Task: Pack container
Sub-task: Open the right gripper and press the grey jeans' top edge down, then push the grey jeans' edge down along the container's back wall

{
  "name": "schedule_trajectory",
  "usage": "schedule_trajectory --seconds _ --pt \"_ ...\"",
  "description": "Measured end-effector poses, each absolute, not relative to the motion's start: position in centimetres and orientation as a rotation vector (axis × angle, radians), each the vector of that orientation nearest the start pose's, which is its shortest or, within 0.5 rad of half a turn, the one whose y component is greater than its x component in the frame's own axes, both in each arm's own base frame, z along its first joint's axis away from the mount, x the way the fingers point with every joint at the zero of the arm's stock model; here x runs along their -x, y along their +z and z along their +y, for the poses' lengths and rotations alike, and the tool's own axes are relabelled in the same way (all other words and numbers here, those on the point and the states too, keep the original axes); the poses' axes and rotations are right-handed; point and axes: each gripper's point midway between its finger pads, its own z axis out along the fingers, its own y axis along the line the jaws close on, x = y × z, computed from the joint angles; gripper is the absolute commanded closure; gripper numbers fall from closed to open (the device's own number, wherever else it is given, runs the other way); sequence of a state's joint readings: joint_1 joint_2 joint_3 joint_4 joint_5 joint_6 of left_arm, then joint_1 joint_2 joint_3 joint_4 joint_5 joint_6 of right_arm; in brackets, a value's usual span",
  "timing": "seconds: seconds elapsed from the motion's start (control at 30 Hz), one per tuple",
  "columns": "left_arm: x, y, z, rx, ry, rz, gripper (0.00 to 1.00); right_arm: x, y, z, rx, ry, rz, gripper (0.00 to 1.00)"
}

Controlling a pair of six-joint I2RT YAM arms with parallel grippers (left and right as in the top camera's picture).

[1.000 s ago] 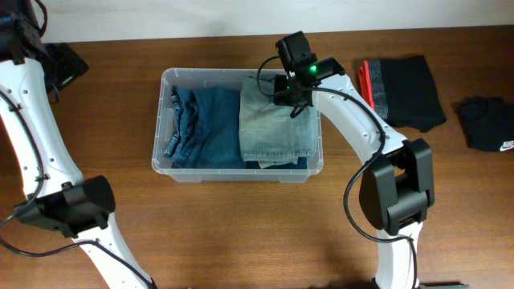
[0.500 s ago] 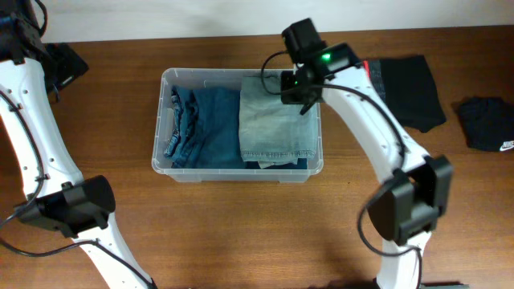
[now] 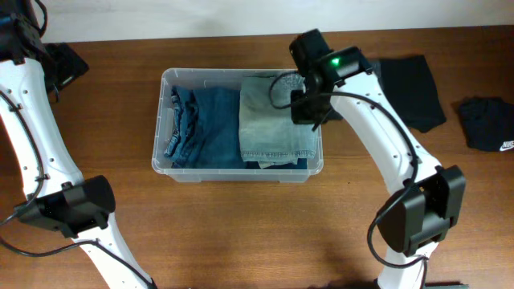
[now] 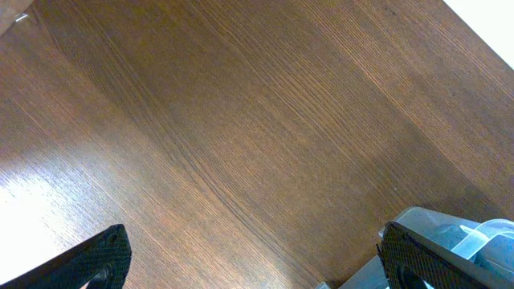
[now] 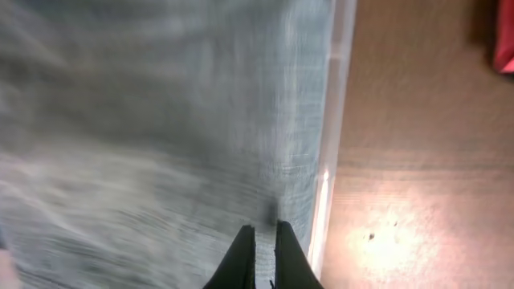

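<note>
Clear plastic container sits mid-table toward the far edge, folded jeans inside. Right gripper hovers over its right rim, jaws nearly closed, empty. Left gripper gapes wide near the far-left corner.

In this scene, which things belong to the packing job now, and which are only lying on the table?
In the job:
- container
- dark blue jeans and pale denim piece inside it
- right gripper, over its right side

Lying about:
- black folded garment and black garment with white logo, on the table right of the container; perhaps packed next
- left gripper, open, holding nothing
</note>
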State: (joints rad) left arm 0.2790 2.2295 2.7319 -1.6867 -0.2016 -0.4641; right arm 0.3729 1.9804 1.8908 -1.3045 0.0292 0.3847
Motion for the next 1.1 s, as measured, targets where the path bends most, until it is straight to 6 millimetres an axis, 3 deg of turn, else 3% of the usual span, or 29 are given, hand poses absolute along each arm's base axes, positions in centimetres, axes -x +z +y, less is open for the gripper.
schedule_trajectory --seconds 0.23,0.57,0.7,0.93,1.1 --pt "-43.2 26.8 15.9 1.042 0.226 2.524 0.01 -38.2 11.3 15.2 -0.016 0.097 3.012 0.96" --pt "-43.2 26.8 15.9 1.042 0.226 2.524 0.01 -38.5 11.3 15.6 -0.014 0.14 2.983 0.96" --pt "-43.2 26.8 15.9 1.042 0.226 2.524 0.01 -39.6 12.6 16.1 -0.012 0.163 2.946 0.96" --pt "-43.2 26.8 15.9 1.042 0.226 2.524 0.01 -45.2 18.8 17.5 -0.014 0.231 2.681 0.96" --pt "-43.2 26.8 15.9 1.042 0.226 2.524 0.01 -46.8 19.4 17.4 -0.028 0.207 2.614 0.96"
